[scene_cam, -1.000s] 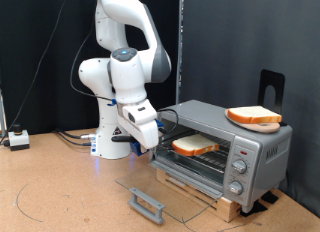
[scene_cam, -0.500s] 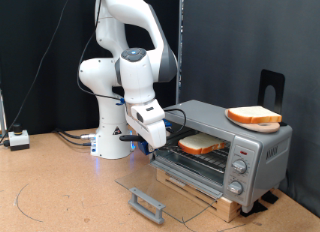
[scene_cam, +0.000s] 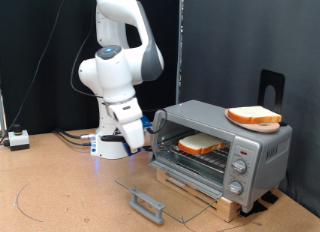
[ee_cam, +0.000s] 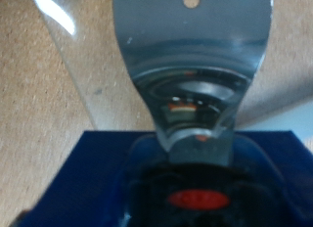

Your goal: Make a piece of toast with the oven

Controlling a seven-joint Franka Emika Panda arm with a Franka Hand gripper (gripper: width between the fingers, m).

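Note:
The silver toaster oven [scene_cam: 225, 142] stands at the exterior view's right with its glass door [scene_cam: 165, 187] folded down flat and the grey bar handle [scene_cam: 148, 204] at the front. One slice of toast [scene_cam: 200, 144] lies on the wire rack inside. A second, alike slice [scene_cam: 254, 115] lies on a pale tan plate [scene_cam: 262, 125] on top of the oven. My gripper [scene_cam: 130, 144] hangs just left of the oven's left wall, outside the opening, with a metal spatula-like tool in it. The wrist view is blurred and shows a shiny silver surface [ee_cam: 191, 51].
The white arm's base [scene_cam: 112, 142] stands left of the oven on the cork tabletop [scene_cam: 60, 192]. A small white box with cables [scene_cam: 17, 139] lies at the far left. A black stand [scene_cam: 271, 89] rises behind the oven. The wrist view also shows a blue base [ee_cam: 98, 178].
My gripper has drawn back a little to the left. The toast slice has stayed on the rack. The arm's upper links have swung left.

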